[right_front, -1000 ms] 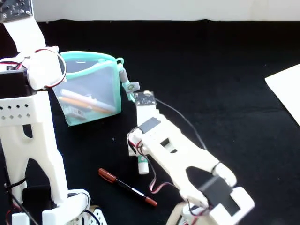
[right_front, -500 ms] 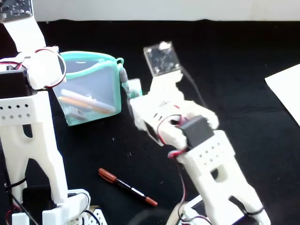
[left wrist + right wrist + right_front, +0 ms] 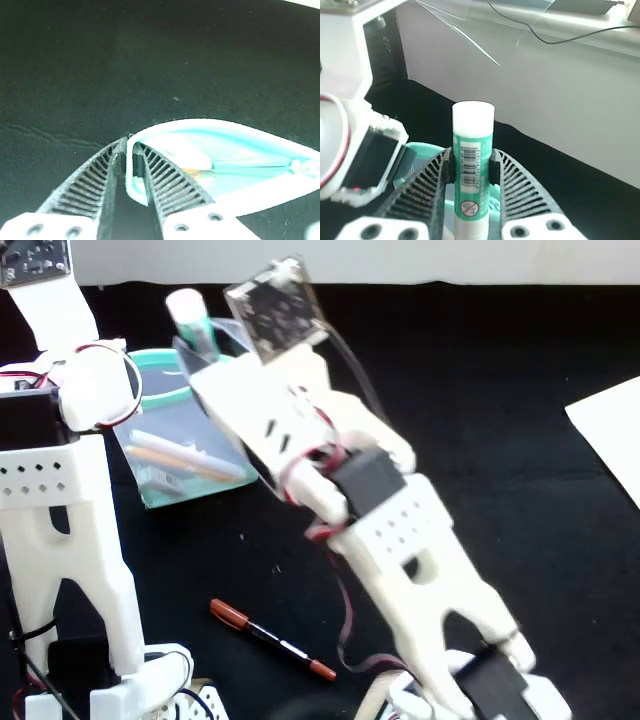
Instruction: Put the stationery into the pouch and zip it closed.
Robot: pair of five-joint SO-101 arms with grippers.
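Observation:
The teal and clear pouch [image 3: 185, 455] stands open at the back left, with pens and other stationery inside. My left gripper [image 3: 131, 167] is shut on the pouch's teal rim [image 3: 225, 127], holding the mouth open. The left arm [image 3: 70, 480] stands beside the pouch. My right gripper [image 3: 472, 167] is shut on a green and white glue stick [image 3: 472, 165], which it holds upright. That glue stick [image 3: 192, 320] hangs just above the pouch's far rim. A red-capped pen [image 3: 270, 638] lies on the black table in front.
The right arm [image 3: 380, 510] stretches diagonally over the middle of the table and hides part of the pouch. A white sheet [image 3: 610, 430] lies at the right edge. A white wall [image 3: 560, 100] runs behind the table.
The right arm has lifted the glue stick from the table near the pen and swung it up and left, to above the pouch. The left arm and the pen have stayed put.

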